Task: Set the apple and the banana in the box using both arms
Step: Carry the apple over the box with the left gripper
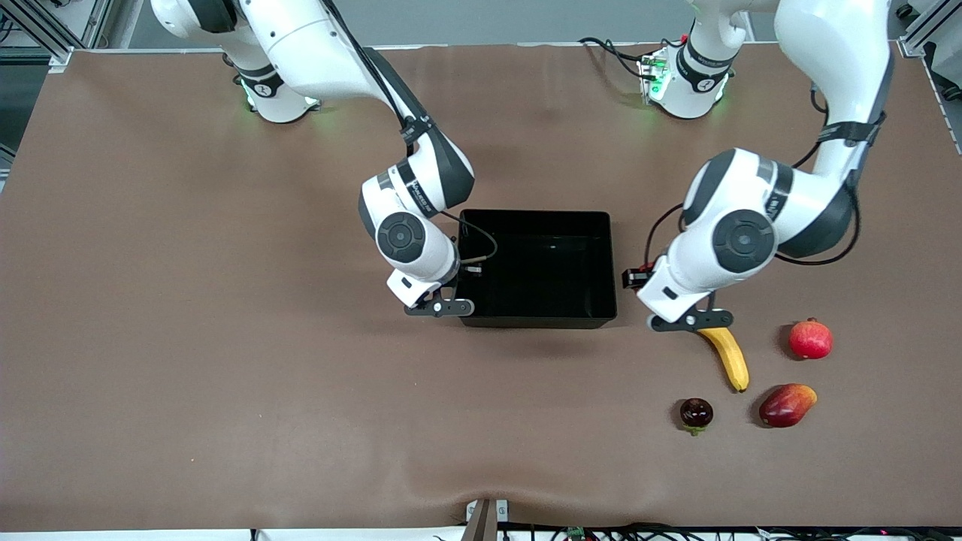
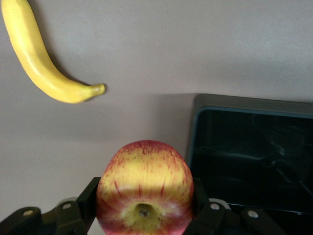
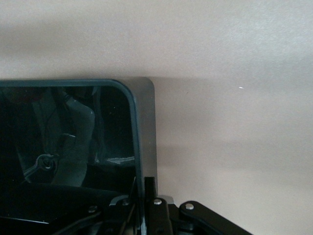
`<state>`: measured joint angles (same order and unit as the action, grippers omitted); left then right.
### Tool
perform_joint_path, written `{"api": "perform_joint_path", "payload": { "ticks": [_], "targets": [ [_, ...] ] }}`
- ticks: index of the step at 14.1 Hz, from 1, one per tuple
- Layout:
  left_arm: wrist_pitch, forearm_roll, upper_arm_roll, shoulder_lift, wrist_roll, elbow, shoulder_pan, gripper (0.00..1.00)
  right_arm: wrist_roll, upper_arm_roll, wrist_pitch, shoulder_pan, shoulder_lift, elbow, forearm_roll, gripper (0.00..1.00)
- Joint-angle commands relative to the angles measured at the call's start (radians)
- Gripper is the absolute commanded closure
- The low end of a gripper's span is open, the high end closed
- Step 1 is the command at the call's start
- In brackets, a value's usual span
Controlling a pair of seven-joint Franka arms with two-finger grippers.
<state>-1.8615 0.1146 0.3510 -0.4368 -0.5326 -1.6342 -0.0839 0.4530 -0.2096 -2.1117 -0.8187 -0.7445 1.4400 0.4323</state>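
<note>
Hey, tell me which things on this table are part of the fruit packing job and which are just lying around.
Part of the job:
- apple, held in the left tool
- banana, lying on the table
- box, with the right tool shut on its wall

Just lying about:
- round red fruit with a crown tip
- red-orange mango
- small dark fruit

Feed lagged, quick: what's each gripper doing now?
Left gripper: shut on the apple, beside the box.
Right gripper: shut on the box wall.
</note>
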Motion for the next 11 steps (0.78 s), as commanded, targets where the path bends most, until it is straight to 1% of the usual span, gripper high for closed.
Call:
{"api": "perform_joint_path", "payload": {
  "ticks": [1,4,5,6,7,9,11],
  "targets": [
    [0.004,0.013,0.0,0.003,-0.133,-0.001,-0.057,1.0,0.012,-0.017,-0.005,-0.008,-0.018,-0.038,0.036,1.0],
    [0.002,0.002,0.0,-0.005,-0.259,-0.007,-0.114,1.0,0.012,-0.017,-0.04,-0.008,-0.021,-0.035,0.034,1.0],
    [-0.016,0.0,0.002,-0.023,-0.301,-0.009,-0.129,1.0,0.013,-0.016,-0.057,-0.008,-0.024,-0.032,0.036,1.0],
    [-0.039,0.0,0.002,-0.03,-0.344,-0.016,-0.149,1.0,0.015,-0.017,-0.06,-0.005,-0.024,-0.03,0.034,0.93],
    [-0.07,0.0,0.002,-0.036,-0.375,-0.032,-0.167,1.0,0.015,-0.017,-0.06,-0.001,-0.023,-0.03,0.034,0.72],
    [-0.135,0.002,0.0,-0.048,-0.42,-0.074,-0.184,1.0,0.016,-0.017,-0.06,0.006,-0.023,-0.032,0.032,0.46],
    [-0.211,0.011,0.0,-0.05,-0.431,-0.133,-0.188,1.0,0.021,-0.017,-0.062,0.009,-0.021,-0.032,0.032,0.24]
  ]
}}
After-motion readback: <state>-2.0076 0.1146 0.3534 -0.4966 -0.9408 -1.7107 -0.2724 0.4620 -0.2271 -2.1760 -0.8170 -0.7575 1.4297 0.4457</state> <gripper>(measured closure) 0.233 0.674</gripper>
